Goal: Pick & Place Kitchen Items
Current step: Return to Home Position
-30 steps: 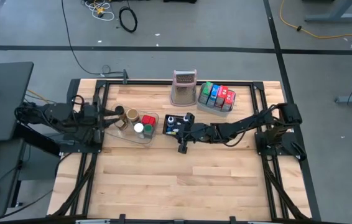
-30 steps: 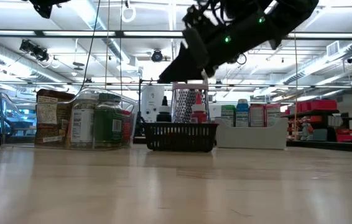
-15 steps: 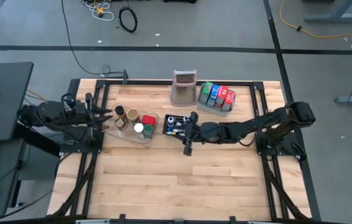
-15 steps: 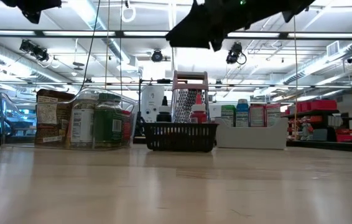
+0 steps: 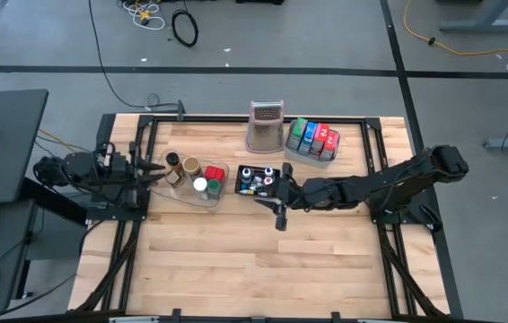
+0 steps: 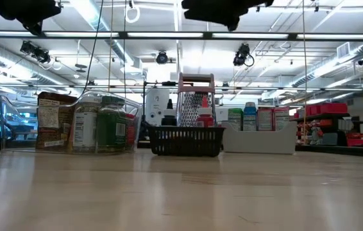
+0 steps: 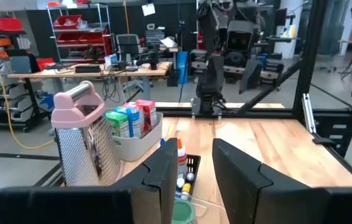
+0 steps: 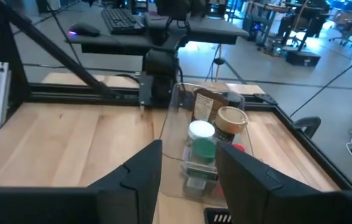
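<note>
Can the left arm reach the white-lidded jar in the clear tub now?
Probably yes: the left claw sits open beside the open-topped clear tub, though a brown packet stands before the white-lidded jar.

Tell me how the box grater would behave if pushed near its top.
The box grater stands tall and narrow, so a high push would probably tip it. Its perforated metal walls look stiff. The pink handle likely offers the surest hold.
</note>
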Action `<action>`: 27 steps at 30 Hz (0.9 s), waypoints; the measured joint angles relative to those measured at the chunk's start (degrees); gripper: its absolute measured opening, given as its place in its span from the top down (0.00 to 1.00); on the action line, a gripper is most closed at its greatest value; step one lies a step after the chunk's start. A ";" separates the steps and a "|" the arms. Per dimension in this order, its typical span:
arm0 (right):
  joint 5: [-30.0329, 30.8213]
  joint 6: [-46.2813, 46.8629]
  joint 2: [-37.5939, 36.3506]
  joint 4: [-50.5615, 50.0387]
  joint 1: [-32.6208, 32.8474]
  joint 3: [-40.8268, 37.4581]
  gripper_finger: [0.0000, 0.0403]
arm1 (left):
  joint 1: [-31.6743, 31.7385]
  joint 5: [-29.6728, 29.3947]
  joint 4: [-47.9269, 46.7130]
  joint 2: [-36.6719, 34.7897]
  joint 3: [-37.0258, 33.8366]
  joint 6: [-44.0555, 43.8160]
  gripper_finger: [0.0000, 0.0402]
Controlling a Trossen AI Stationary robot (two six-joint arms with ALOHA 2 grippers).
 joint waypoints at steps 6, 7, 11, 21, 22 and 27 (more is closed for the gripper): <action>3.15 0.14 -4.03 -4.92 1.98 0.00 0.60 | 0.00 1.37 5.03 -0.30 -2.95 0.69 0.73; 4.42 0.14 -4.94 -6.10 2.39 0.00 0.60 | 0.00 1.80 6.22 -0.30 -3.91 1.60 0.73; 7.64 0.38 -8.93 -10.82 4.41 0.00 0.60 | 0.02 2.50 12.21 -0.30 -7.79 4.37 0.73; 7.45 1.48 -17.50 -17.64 11.63 -0.04 0.60 | 0.02 4.15 22.65 -0.32 -15.45 8.62 0.73; 7.44 1.39 -18.14 -18.20 12.27 -0.04 0.60 | 0.02 4.20 23.33 -0.32 -16.18 8.83 0.73; 7.49 1.12 -21.69 -18.55 14.80 -2.08 0.60 | 1.06 3.50 24.11 -0.34 -18.95 8.25 0.73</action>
